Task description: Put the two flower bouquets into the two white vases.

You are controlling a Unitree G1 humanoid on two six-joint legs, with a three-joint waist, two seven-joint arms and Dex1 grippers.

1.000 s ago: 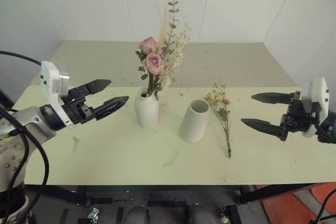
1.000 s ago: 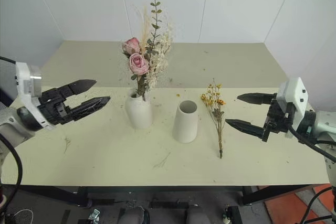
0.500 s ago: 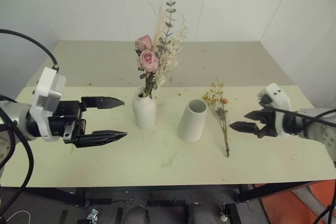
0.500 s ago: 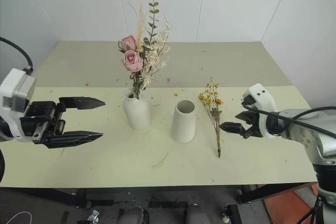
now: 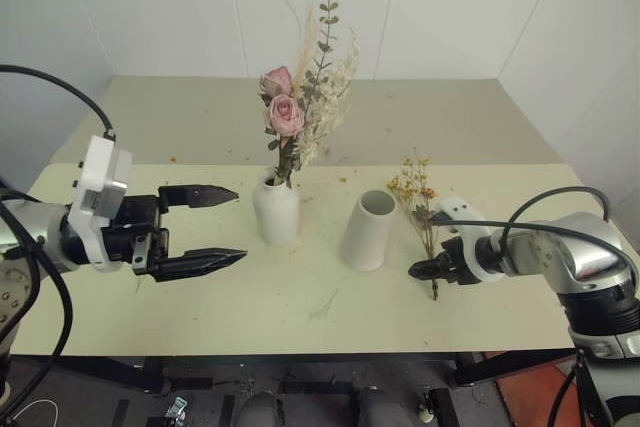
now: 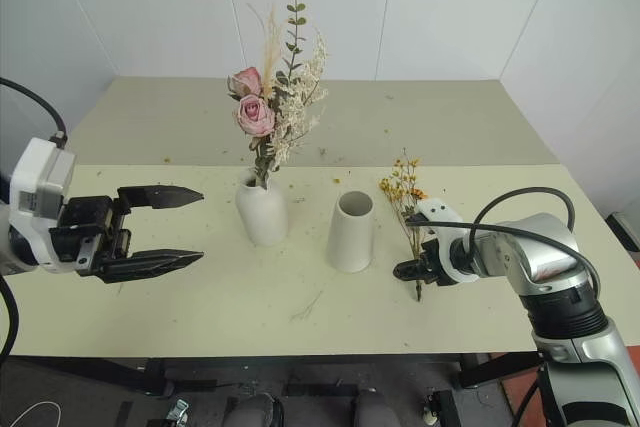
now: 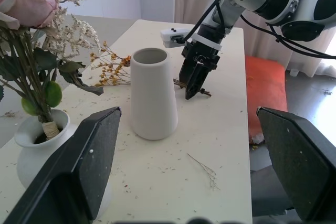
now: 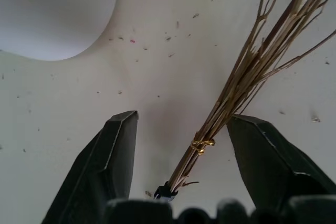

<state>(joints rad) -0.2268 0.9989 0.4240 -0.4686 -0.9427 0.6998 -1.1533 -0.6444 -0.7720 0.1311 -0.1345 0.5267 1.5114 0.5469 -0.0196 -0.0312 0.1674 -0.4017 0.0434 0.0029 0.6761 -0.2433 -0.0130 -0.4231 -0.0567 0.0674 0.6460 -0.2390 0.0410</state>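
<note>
Right pincer (image 8: 181, 145) angled down, straddling sprig (image 8: 252, 66)

The left gripper (image 5: 217, 226) is hovering level with its two black fingers spread wide; the right gripper (image 6: 411, 269) is pointing steeply downward, its fingers (image 8: 107, 163) standing apart.

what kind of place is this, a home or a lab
Probably a lab or test room: a bare pale table against plain white panelled walls, with only vases and dried flowers set out, and exposed cables on the arms.

Cone vase (image 7: 152, 95) upright mid-table; right hand (image 7: 193, 82) tips down at yellow sprig (image 7: 110, 66) stems, apparently touching.
</note>
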